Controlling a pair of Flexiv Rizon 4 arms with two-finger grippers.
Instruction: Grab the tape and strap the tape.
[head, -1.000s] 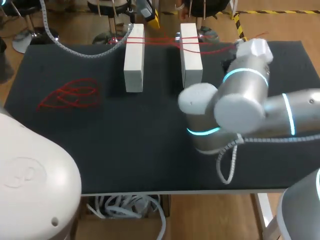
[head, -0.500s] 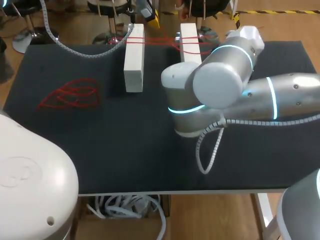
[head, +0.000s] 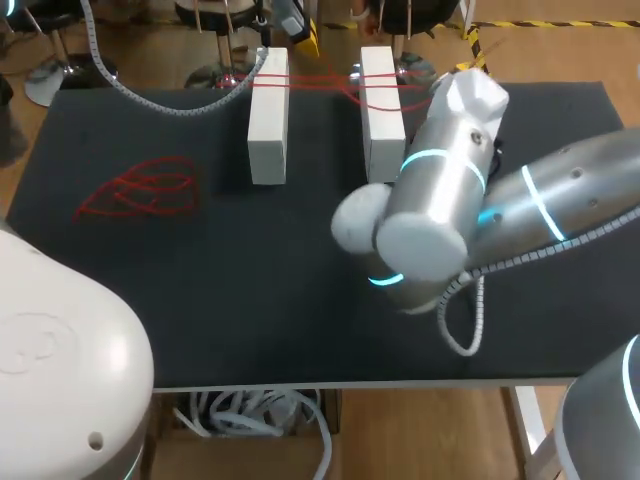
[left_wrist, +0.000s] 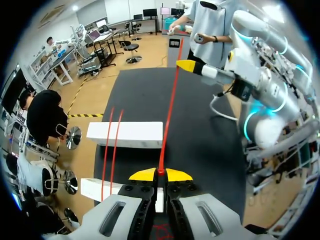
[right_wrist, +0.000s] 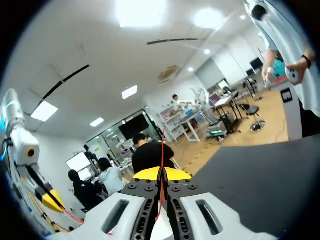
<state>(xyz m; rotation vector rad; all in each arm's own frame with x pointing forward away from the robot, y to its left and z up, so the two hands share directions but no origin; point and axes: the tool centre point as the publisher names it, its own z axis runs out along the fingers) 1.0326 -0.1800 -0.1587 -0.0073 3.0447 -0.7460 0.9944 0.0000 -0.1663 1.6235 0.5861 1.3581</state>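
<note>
Right arm (head: 440, 200) further left; tape (head: 322, 80) crosswise.

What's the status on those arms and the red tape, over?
Left end effector shut on red tape. Right end effector likewise. Tape runs between them, strands across both white blocks. Spare tangle lies apart.

No writing seems legible anywhere on the table.

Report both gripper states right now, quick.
The left gripper is shut on the red tape.
The right gripper is shut on the red tape too.
</note>
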